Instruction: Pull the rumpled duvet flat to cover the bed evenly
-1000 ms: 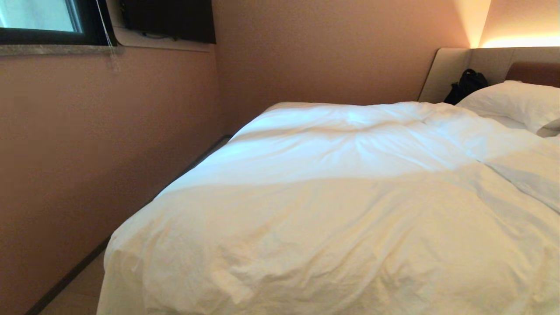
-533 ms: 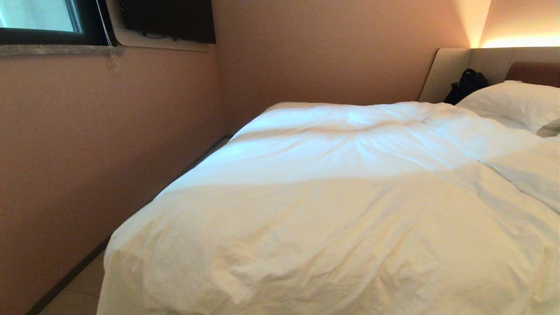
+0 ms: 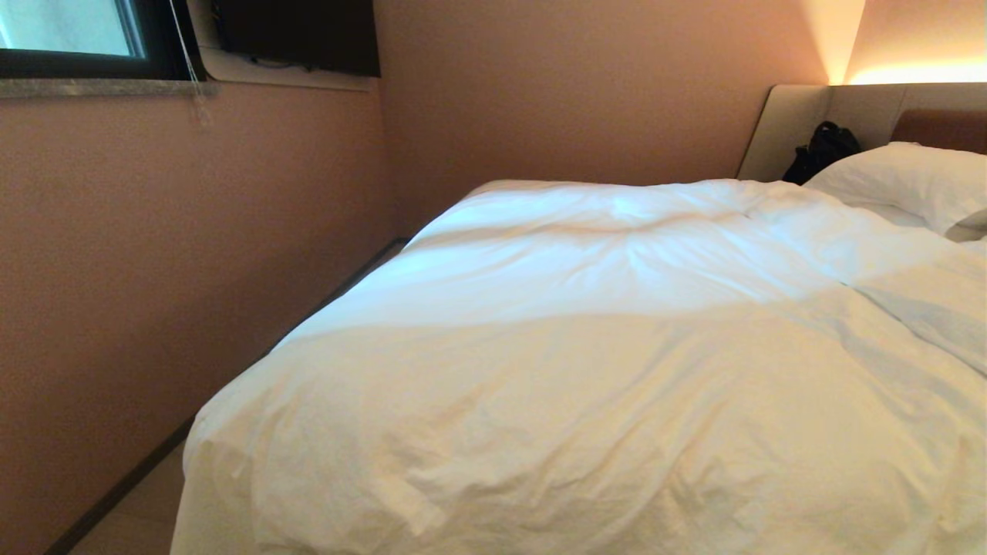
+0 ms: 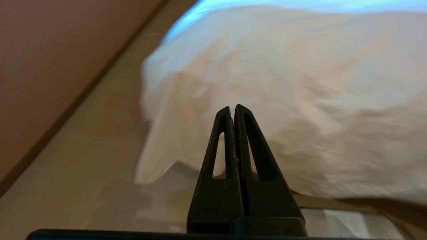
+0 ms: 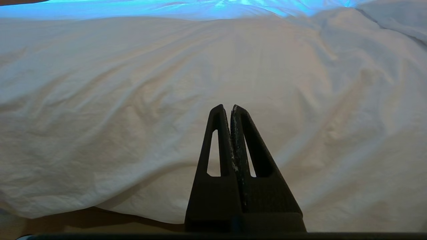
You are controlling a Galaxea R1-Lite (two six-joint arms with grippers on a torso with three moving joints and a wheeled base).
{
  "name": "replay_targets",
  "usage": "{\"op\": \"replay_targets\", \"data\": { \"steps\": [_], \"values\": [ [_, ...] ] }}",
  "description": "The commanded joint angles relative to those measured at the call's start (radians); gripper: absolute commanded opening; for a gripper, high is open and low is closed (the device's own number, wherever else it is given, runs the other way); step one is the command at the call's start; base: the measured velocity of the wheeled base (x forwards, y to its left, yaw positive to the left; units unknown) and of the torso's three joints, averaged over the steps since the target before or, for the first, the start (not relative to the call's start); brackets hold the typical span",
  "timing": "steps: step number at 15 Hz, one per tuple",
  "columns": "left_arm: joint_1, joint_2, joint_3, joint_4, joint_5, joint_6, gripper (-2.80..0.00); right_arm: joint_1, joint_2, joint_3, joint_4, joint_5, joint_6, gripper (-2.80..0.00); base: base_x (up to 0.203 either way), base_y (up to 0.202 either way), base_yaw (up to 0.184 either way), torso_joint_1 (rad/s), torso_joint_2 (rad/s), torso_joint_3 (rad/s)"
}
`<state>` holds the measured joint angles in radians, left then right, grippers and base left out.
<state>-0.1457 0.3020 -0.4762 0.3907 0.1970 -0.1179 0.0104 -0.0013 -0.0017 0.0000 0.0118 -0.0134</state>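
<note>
The puffy white duvet (image 3: 586,362) lies creased over the bed (image 3: 794,127), reaching the near corner and hanging over the foot edge. Neither arm shows in the head view. In the left wrist view my left gripper (image 4: 233,108) is shut and empty, held off the floor in front of the duvet's (image 4: 273,86) hanging corner, apart from it. In the right wrist view my right gripper (image 5: 228,108) is shut and empty, pointing at the duvet's (image 5: 166,93) front edge without touching it.
A pinkish wall (image 3: 154,254) runs close along the bed's left side, leaving a narrow strip of floor (image 3: 146,509). A pillow (image 3: 910,181) and a black bag (image 3: 821,150) lie at the beige headboard. A window (image 3: 69,31) sits high on the left.
</note>
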Motion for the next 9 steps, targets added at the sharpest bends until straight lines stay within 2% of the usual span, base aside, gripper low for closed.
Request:
{"op": "replay_targets", "data": {
  "steps": [1,2,4,6,9],
  "values": [
    [0.127,0.030,-0.009,0.010,-0.009,0.001,-2.80,-0.001,0.001,0.000,0.000,0.000,0.000,-2.80,0.000,0.000,0.000,0.000,0.00,0.000],
    [0.157,0.025,-0.006,0.013,-0.035,0.001,-2.80,0.000,0.001,0.000,0.000,0.000,0.000,-2.80,0.000,0.000,0.000,0.000,0.00,0.000],
    [0.172,-0.034,0.027,-0.003,-0.083,-0.014,-2.80,-0.001,0.001,0.000,0.000,0.000,0.000,-2.80,0.000,0.000,0.000,0.000,0.00,0.000],
    [0.174,-0.073,0.105,-0.164,-0.097,-0.043,-2.80,0.000,0.001,0.000,0.000,0.000,0.000,-2.80,0.000,0.000,0.000,0.000,0.00,0.000],
    [0.173,-0.079,0.213,-0.431,-0.094,-0.015,-2.80,0.000,0.001,0.000,0.000,0.000,0.000,-2.80,0.000,0.000,0.000,0.000,0.00,0.000]
  ]
}}
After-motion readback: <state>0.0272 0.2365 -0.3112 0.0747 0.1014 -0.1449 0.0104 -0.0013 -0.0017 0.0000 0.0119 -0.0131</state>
